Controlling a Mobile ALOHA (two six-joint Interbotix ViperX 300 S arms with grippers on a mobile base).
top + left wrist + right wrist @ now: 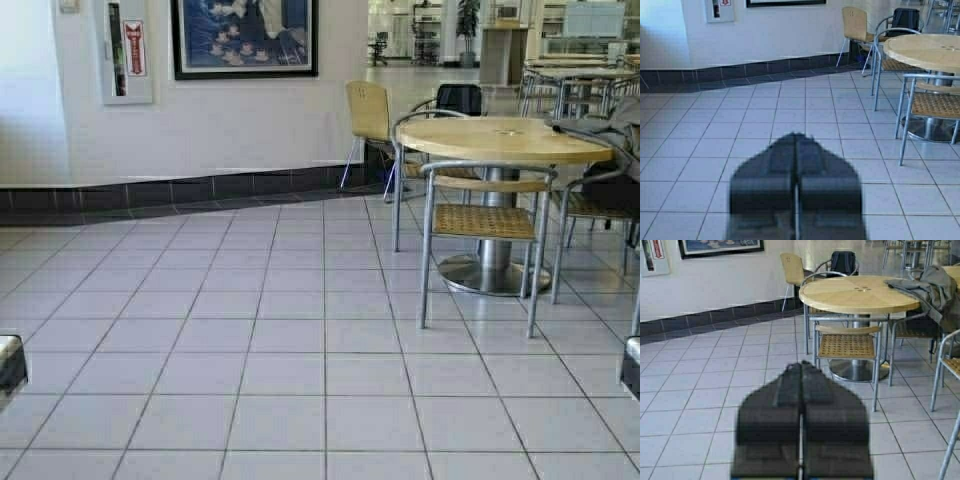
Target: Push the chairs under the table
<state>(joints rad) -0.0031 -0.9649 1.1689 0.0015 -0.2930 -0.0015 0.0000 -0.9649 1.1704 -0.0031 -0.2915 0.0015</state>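
One light tan plywood chair (367, 112) stands by the white wall at the far middle, beside a round table; it also shows in the left wrist view (855, 24) and the right wrist view (791, 267). The table of the task is out of view. My left gripper (796, 137) is shut and empty, held low over the tiled floor at the left edge of the high view (8, 365). My right gripper (801, 366) is likewise shut and empty, at the right edge (630, 365). Both are far from the chair.
A round wooden table (500, 138) on a steel pedestal stands ahead right, ringed by grey armchairs (487, 220) with woven seats. A grey jacket (612, 125) hangs on one, and a black bag (458, 98) sits behind. Open tiled floor (250, 340) lies ahead.
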